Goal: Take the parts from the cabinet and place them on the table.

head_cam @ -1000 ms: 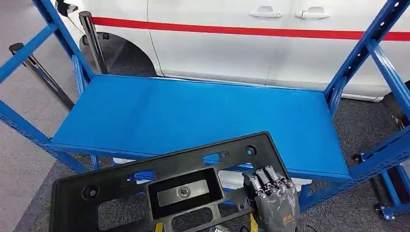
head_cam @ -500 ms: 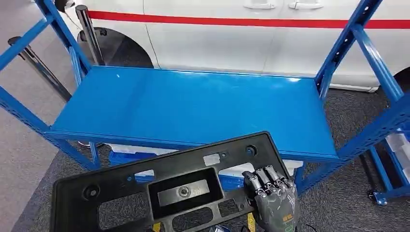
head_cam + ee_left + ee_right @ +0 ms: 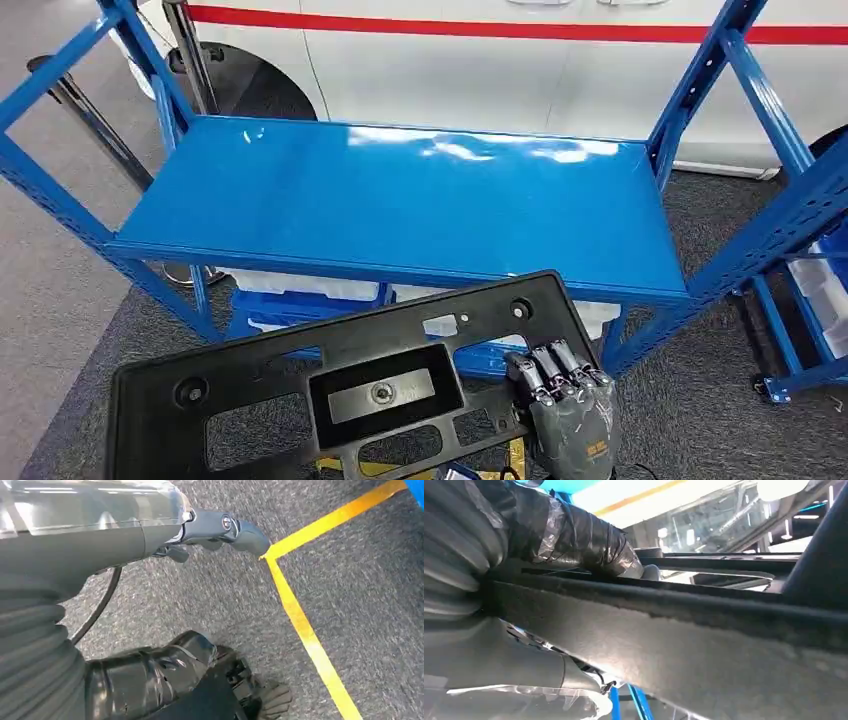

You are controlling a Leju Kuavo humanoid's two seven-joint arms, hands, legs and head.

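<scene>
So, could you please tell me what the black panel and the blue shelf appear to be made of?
The black panel, held by the right hand, looks like moulded matte plastic: dull surface, formed cut-outs and recesses. The blue shelf looks like painted sheet metal: glossy, with bright reflections, on perforated uprights.

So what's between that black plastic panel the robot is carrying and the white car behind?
In the head view, the blue shelf of the metal rack spans the stretch between the black panel, held by the right hand, and the white car; its top is bare.

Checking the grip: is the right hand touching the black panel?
Touching. Head view shows the right hand with fingers wrapped over the black panel edge.
</scene>
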